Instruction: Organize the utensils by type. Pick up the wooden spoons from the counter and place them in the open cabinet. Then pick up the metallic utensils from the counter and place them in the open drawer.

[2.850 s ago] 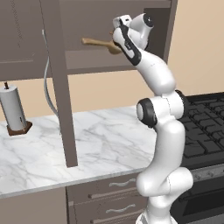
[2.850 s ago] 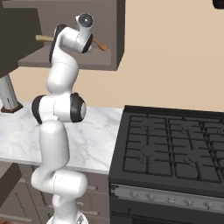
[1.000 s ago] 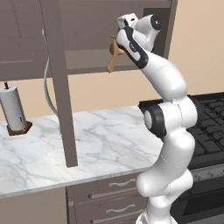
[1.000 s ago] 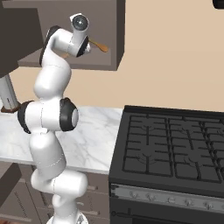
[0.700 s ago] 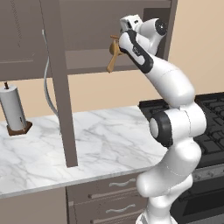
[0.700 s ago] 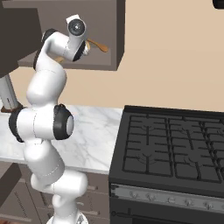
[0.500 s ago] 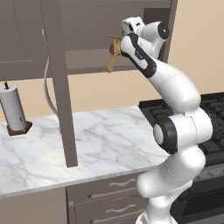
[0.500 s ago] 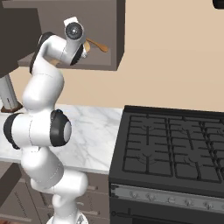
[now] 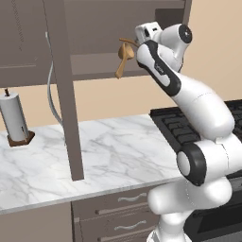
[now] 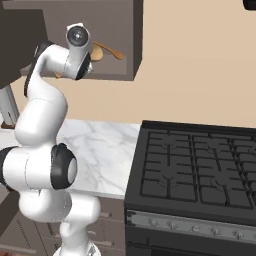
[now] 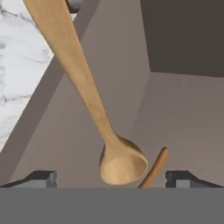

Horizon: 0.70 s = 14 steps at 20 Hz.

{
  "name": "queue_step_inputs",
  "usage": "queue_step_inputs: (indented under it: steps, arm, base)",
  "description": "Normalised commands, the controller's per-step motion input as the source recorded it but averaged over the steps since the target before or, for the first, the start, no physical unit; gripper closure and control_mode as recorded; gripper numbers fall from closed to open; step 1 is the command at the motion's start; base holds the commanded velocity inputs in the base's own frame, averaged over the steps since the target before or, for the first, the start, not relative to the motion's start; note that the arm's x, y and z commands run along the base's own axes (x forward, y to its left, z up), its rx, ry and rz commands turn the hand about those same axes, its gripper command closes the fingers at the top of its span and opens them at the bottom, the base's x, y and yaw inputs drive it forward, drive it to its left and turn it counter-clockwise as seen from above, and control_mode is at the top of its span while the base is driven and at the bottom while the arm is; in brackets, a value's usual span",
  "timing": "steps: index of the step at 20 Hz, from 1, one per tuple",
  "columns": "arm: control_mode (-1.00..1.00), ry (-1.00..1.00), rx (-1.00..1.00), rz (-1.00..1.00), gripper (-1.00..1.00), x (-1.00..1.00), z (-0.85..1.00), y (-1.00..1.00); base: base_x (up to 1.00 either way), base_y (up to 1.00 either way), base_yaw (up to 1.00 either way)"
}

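The wooden spoon (image 11: 94,105) lies on the floor of the open cabinet (image 11: 183,113), its bowl between my fingertips (image 11: 41,177) with gaps on both sides. My gripper (image 11: 111,178) is open and holds nothing. In the left base view the spoon (image 9: 124,57) tilts over the cabinet shelf's (image 9: 94,66) front edge, handle drooping down, with my hand just right of it. The right base view has the spoon (image 10: 106,51) poking out past my wrist. A second thin brown handle (image 11: 155,168) lies beside the bowl. The marble counter (image 9: 108,151) is below.
The open cabinet door (image 9: 64,90) stands edge-on over the counter. A paper towel holder (image 9: 16,120) is at the far left. A black stove (image 10: 200,165) adjoins the counter on the right. Closed drawers (image 9: 118,212) sit under the slab.
The spoon was level at my gripper earlier; it now rests tipped on the shelf edge. Over the last second my elbow swung right while the hand stayed at the shelf.
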Motion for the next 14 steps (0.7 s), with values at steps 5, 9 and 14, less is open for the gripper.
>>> queue_step_inputs:
  steps: [5,9,14]
  arm:
    - [-1.00,0.00,0.17,0.00,-1.00,-0.37,0.00,0.40]
    - [-1.00,0.00,0.18,-0.02,-1.00,-0.41,-0.01,0.31]
    - [-1.00,-0.01,0.07,-0.09,-1.00,-0.59,-0.06,0.05]
  base:
    - [0.00,0.00,0.00]
    - [0.00,0.00,0.00]
    - [0.00,0.00,0.00]
